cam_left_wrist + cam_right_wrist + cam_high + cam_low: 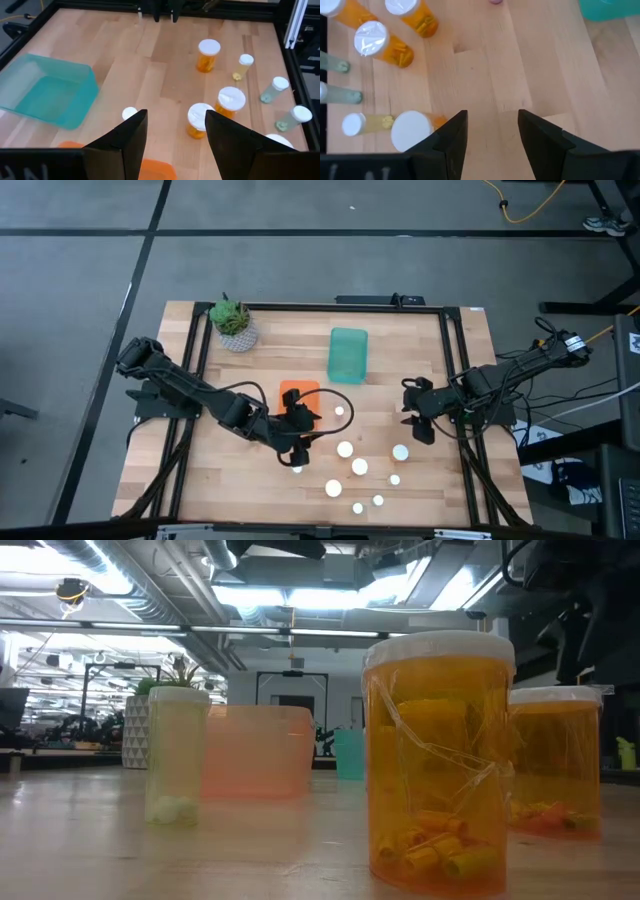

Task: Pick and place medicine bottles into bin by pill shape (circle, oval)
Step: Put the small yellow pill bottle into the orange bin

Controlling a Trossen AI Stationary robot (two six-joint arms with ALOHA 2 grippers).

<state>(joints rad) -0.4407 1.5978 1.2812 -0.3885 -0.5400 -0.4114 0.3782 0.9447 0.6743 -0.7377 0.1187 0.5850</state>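
We counted nine medicine bottles (359,467), two bins, orange (299,394) and teal (348,355), and one potted plant (233,323).

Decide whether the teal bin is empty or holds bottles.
Empty: the left wrist view shows the teal bin's bare inside, no bottles.

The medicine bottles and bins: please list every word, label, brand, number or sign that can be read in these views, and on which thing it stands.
No text can be read in any view.
Medicine bottles: orange and clear walls, white caps, no label showing.
Teal bin and orange bin: plain, no markings.
Plant pot: only a pattern, no words.
Room behind the table, low view: nothing legible.
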